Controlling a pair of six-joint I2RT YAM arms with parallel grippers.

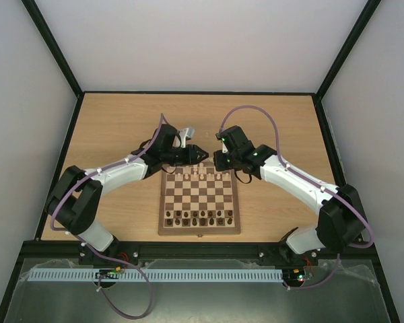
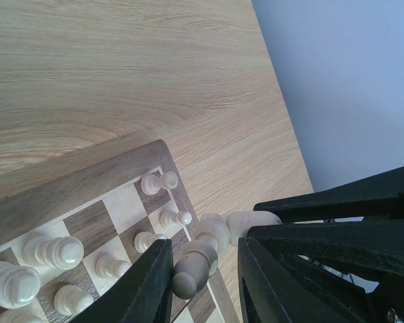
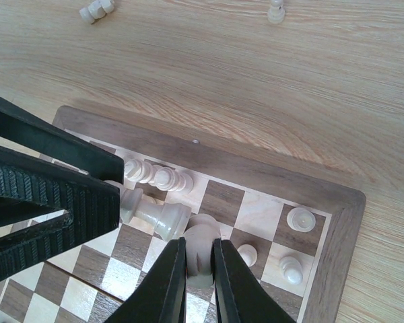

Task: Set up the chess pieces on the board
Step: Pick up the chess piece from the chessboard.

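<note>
Right gripper (image 3: 199,245) clamps a cream piece (image 3: 201,231), left gripper (image 2: 204,246) gapes around another cream piece (image 2: 188,272)

Top view high, looking down, wrist views close, all sharing far edge of board (image 1: 200,198)

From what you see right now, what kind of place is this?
Probably a robot lab test cell: a wood table boxed in by white panels on black frames, the left arm and right arm bolted at its edge, a chessboard between them.
</note>
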